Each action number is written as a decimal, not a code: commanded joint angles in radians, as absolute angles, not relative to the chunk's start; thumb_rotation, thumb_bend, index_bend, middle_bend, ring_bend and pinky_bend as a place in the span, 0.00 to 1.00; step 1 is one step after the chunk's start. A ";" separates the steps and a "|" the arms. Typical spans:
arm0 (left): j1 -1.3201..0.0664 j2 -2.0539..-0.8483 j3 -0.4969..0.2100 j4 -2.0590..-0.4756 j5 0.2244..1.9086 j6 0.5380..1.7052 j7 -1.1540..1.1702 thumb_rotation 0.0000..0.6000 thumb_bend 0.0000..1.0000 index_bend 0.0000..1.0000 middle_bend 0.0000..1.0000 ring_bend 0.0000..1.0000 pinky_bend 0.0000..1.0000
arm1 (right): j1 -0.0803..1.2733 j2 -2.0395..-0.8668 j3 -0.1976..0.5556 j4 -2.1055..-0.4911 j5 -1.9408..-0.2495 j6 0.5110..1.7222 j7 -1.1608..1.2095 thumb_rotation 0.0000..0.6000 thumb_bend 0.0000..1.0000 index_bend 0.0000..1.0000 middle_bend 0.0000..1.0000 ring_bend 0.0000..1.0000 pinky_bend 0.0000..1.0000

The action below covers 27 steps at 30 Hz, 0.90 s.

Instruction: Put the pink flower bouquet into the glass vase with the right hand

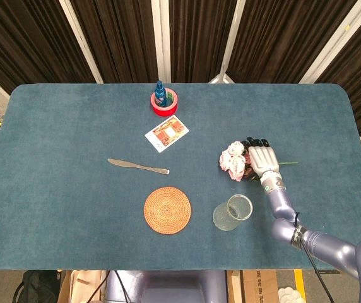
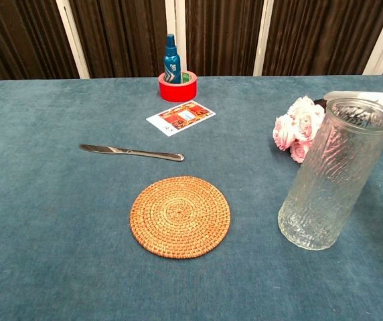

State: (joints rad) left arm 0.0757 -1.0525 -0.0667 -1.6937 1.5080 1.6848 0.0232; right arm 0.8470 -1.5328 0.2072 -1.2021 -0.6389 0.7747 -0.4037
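Pink flower bouquet lies just behind upright, empty ribbed glass vase
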 commanded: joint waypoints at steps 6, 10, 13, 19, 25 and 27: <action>0.074 -1.055 -0.068 -1.696 1.506 1.684 0.028 1.00 0.21 0.12 0.00 0.00 0.05 | 0.832 -1.551 0.208 -1.177 -0.706 0.797 -0.360 1.00 0.31 0.50 0.39 0.40 0.01; 0.076 -1.056 -0.073 -1.693 1.500 1.690 0.023 1.00 0.21 0.12 0.00 0.00 0.05 | 0.817 -1.553 0.228 -1.181 -0.750 0.805 -0.292 1.00 0.36 0.54 0.43 0.44 0.04; 0.075 -1.056 -0.075 -1.692 1.494 1.686 0.022 1.00 0.21 0.12 0.00 0.00 0.05 | 0.806 -1.540 0.246 -1.191 -0.768 0.792 -0.237 1.00 0.38 0.55 0.45 0.46 0.06; 0.072 -1.055 -0.076 -1.692 1.491 1.678 0.020 1.00 0.21 0.12 0.00 0.00 0.05 | 0.782 -1.488 0.278 -1.230 -0.785 0.766 -0.149 1.00 0.39 0.58 0.46 0.47 0.06; 0.069 -1.055 -0.074 -1.693 1.494 1.672 0.019 1.00 0.21 0.12 0.00 0.00 0.05 | 0.732 -1.395 0.365 -1.330 -0.827 0.763 0.037 1.00 0.40 0.58 0.46 0.47 0.06; 0.068 -1.054 -0.074 -1.694 1.493 1.670 0.018 1.00 0.21 0.12 0.00 0.00 0.05 | 0.704 -1.350 0.412 -1.374 -0.856 0.761 0.140 1.00 0.40 0.58 0.46 0.47 0.06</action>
